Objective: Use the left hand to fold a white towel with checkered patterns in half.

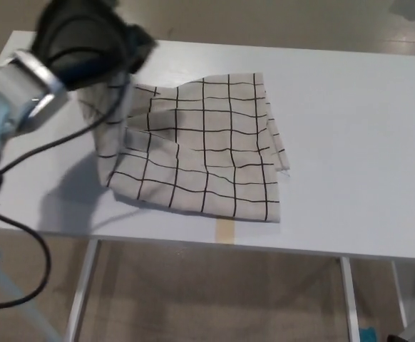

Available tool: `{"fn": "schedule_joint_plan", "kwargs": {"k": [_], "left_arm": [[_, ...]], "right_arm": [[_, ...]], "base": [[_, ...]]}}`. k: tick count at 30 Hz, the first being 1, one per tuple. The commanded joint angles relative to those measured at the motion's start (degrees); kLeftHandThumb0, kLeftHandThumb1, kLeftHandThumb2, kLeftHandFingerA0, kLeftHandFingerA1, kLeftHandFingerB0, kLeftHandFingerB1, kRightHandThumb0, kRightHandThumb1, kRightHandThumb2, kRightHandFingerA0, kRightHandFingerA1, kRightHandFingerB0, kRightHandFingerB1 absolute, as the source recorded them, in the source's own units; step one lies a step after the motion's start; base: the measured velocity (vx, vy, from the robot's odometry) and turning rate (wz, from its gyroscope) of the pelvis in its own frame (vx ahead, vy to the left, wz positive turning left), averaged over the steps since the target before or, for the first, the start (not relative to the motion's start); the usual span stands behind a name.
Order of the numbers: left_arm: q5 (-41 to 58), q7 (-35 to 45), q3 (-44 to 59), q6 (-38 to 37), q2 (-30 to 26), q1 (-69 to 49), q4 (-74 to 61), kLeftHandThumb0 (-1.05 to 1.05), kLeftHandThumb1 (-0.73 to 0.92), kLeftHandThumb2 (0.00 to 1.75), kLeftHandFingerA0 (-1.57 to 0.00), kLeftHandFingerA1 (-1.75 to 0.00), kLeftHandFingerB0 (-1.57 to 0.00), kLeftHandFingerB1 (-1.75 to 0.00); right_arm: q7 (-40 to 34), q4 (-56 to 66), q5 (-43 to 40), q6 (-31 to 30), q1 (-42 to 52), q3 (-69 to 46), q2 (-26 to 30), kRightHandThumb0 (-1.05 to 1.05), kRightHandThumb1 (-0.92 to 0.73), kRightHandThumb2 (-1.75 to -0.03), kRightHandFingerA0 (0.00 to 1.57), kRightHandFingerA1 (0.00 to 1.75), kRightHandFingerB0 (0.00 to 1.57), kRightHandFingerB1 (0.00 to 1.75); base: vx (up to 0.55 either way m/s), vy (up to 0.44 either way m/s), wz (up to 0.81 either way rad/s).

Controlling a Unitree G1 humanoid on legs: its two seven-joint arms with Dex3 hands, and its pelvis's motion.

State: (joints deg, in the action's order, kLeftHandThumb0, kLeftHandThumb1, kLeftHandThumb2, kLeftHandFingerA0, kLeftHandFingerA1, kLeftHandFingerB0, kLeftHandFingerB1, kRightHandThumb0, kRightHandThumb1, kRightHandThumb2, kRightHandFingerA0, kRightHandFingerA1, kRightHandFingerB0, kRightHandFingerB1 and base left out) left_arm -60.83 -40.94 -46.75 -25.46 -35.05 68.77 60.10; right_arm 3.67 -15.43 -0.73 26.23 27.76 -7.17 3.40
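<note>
The white desk [350,142] carries the checkered towel [200,149] near its front edge, left part lifted and bunched. The left robot hand [86,39], raised near the desk's back-left corner, grips that towel edge.

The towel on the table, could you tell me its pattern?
The towel is off-white with thin dark grid lines, seen in the head view.

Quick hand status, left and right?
Left hand: shut on the towel, lifting its left end over the table.
Right hand: not in view.
</note>
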Motion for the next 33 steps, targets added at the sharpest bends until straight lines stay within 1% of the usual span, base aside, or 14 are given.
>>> {"fn": "schedule_joint_plan", "kwargs": {"k": [1,9,10,11,13,14,15,16,21,24,25,26,27,33], "left_arm": [[-2.4,-0.5,-1.0,-2.9,3.6,1.7,-4.6,-0.29,0.42,0.59,-0.99,-1.60,-1.07,-0.65],[-5.3,-1.7,-4.2,-4.7,9.0,2.2,-6.1,-0.28,0.49,0.57,-0.93,-1.65,-1.01,-0.57],[-5.5,-1.7,-4.6,-4.3,9.9,1.6,-6.4,-0.44,0.32,0.82,-1.24,-1.39,-1.02,-0.97],[-5.8,-1.7,-5.0,-3.8,10.8,0.9,-6.7,-0.44,0.32,0.82,-1.24,-1.39,-1.02,-0.97],[-6.6,-2.2,-6.0,-3.2,11.9,-0.1,-7.1,-0.56,0.42,0.62,-0.97,-1.62,-1.01,-0.62],[-7.1,-2.5,-6.6,-2.9,12.3,-0.6,-7.2,-0.56,0.42,0.62,-0.97,-1.62,-1.01,-0.62],[-7.6,-2.8,-7.2,-2.6,12.9,-1.2,-7.2,-0.29,0.36,0.88,-1.28,-1.29,-0.85,-0.74],[-8.4,-2.9,-8.2,-2.1,13.6,-2.1,-7.3,-0.37,0.48,0.57,-0.97,-1.65,-0.95,-0.54],[-10.9,-2.2,-12.3,-1.3,16.2,-5.0,-7.5,-0.33,0.48,0.57,-0.95,-1.68,-0.99,-0.56],[-11.7,-1.9,-14.2,-2.5,17.8,-5.1,-6.8,-0.35,0.47,0.56,-0.90,-1.69,-0.95,-1.26],[-11.9,-1.8,-14.5,-2.7,18.0,-5.0,-6.7,-0.35,0.47,0.56,-0.90,-1.69,-0.95,-1.26],[-11.9,-1.8,-14.9,-3.2,18.6,-4.6,-6.5,-0.31,0.36,0.75,-1.21,-1.43,-0.97,-1.25],[-12.1,-1.7,-15.4,-3.4,19.3,-4.2,-6.2,-0.30,0.51,0.55,-0.88,-1.75,-0.78,-1.58],[-13.3,-1.7,-17.2,-2.1,23.6,-3.4,-6.2,-0.25,0.53,0.56,-0.87,-1.75,-0.77,-1.63]], "right_arm": [[-1.2,0.5,1.3,0.0,0.6,0.0,0.3,-0.33,-0.66,-0.59,0.40,0.55,0.48,0.46],[-2.0,0.1,3.0,0.4,-0.2,0.3,1.1,-0.34,-0.66,-0.59,0.43,0.54,0.50,0.46],[-1.9,-0.1,3.0,0.4,-0.3,0.3,1.1,-0.35,-0.65,-0.59,0.42,0.54,0.49,0.46],[-1.9,-0.2,3.0,0.3,-0.4,0.3,1.2,-0.35,-0.65,-0.59,0.42,0.54,0.49,0.46],[-1.5,0.0,2.7,0.1,-0.4,0.4,1.2,-0.35,-0.66,-0.59,0.42,0.54,0.49,0.46],[-1.3,0.1,2.5,0.0,-0.4,0.4,1.1,-0.35,-0.66,-0.59,0.42,0.54,0.49,0.46],[-1.2,0.3,2.4,-0.1,-0.4,0.5,1.1,-0.35,-0.66,-0.59,0.42,0.54,0.49,0.46],[-1.1,0.6,2.3,-0.5,-0.4,0.5,1.0,-0.36,-0.66,-0.59,0.42,0.54,0.50,0.46],[-0.9,2.0,2.0,-1.6,-0.3,0.7,1.0,-0.37,-0.66,-0.59,0.42,0.54,0.51,0.47],[-1.3,2.2,2.3,-1.3,-0.7,0.8,0.9,-0.37,-0.66,-0.59,0.43,0.54,0.53,0.48],[-1.3,2.2,2.4,-1.1,-0.8,0.8,0.9,-0.37,-0.66,-0.59,0.43,0.54,0.53,0.48],[-1.6,1.8,2.8,-0.5,-1.0,0.8,0.9,-0.37,-0.66,-0.59,0.44,0.55,0.54,0.48],[-1.8,1.2,3.0,0.2,-1.4,0.9,0.9,-0.37,-0.66,-0.59,0.45,0.56,0.54,0.48],[-2.8,0.5,3.7,0.9,-2.8,1.2,0.5,-0.37,-0.66,-0.59,0.46,0.59,0.57,0.49]], "base": [[0.00,0.000,0.00],[0.00,0.000,0.00],[0.00,0.000,0.00],[0.00,0.000,0.00],[0.00,0.000,0.00],[0.00,0.000,0.00],[0.00,0.000,0.00],[0.00,0.000,0.00],[0.00,0.000,0.00],[0.00,0.000,0.00],[0.00,0.000,0.00],[0.00,0.000,0.00],[0.00,0.000,0.00],[0.00,0.000,0.00]]}}
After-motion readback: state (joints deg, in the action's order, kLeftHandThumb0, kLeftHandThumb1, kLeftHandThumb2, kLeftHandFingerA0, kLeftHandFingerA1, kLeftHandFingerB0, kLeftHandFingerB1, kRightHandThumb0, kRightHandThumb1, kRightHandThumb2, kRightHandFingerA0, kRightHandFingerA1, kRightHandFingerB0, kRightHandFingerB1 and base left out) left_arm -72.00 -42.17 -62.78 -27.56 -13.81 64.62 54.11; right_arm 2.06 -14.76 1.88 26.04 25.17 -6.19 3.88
